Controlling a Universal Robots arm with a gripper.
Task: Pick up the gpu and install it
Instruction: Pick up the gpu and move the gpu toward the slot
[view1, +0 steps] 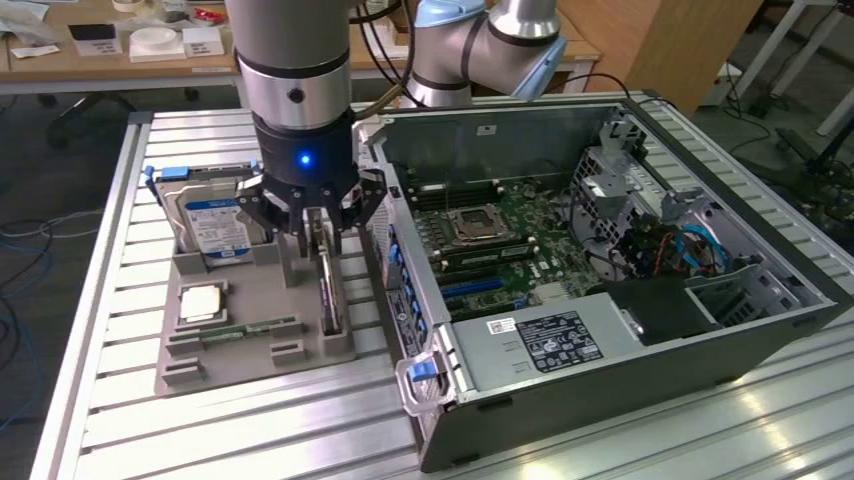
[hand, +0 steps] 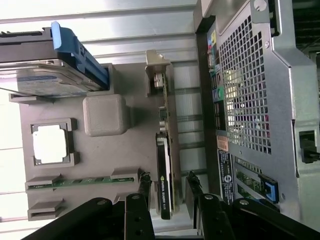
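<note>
The gpu (view1: 328, 292) stands on its long edge in a slot of the grey holder (view1: 300, 352), its silvery bracket end away from the arm. My gripper (view1: 318, 232) hangs straight over it, open, one finger on each side of the card's upper edge. In the wrist view the gpu (hand: 164, 150) shows its black face with a green logo. The black fingertips (hand: 144, 184) flank it with a small gap on either side. The open computer case (view1: 694, 330) lies on the exterior view's right with its motherboard (view1: 514, 235) exposed.
In the holder also sit a silver hard drive with a blue label (view1: 214, 225), a square processor (view1: 203, 300) and a green memory stick (view1: 250, 328). The case wall (view1: 387, 250) stands close beside the holder. Everything rests on a ribbed aluminium table (view1: 120, 250).
</note>
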